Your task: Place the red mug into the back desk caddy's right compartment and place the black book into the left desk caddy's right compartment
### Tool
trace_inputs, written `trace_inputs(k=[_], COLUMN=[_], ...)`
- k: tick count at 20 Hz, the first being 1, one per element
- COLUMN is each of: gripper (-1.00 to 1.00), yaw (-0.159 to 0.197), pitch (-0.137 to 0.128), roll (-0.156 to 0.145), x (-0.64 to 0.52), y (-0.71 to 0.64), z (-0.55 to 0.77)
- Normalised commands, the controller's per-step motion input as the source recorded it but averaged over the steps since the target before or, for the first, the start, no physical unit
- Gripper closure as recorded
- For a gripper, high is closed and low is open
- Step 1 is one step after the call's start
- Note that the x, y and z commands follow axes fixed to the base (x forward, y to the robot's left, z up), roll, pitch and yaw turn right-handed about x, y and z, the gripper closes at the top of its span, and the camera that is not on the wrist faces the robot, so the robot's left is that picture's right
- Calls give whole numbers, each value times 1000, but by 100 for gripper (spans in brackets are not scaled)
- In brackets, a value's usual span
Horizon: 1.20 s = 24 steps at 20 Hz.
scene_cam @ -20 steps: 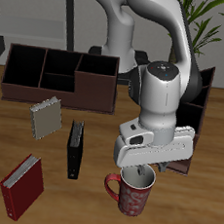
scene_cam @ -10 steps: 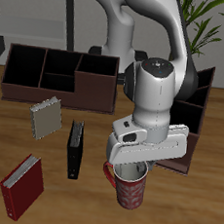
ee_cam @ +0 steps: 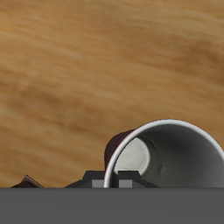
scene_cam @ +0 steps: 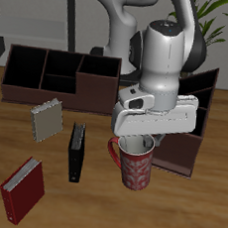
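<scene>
Woodgrain table [scene_cam: 175, 217] lies below; gripper [scene_cam: 141, 141] clamps the patterned ceramic red mug [scene_cam: 135, 168] by its rim.

Hidden and cut-off parts

The gripper [scene_cam: 141, 141] fingertips are partly hidden by the red mug [scene_cam: 136, 166] rim in the outside view, but the raised mug shows their grip. The arm covers much of the right desk caddy. In the wrist view the mug's rim runs off-frame.
</scene>
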Motion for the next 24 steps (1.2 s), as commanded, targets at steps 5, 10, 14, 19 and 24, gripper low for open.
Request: trace_inputs(k=[5, 10, 14, 19, 24], gripper=[100, 100, 100, 100, 100], yaw=[-53, -65, -75, -17, -78], pitch=[-105, -50, -45, -101, 7], roll=[1, -18, -29, -98, -60], x=[-609, -639, -567, -696, -738], y=[-120, -235, -313, -416, -130], z=[884, 534, 380, 357, 96])
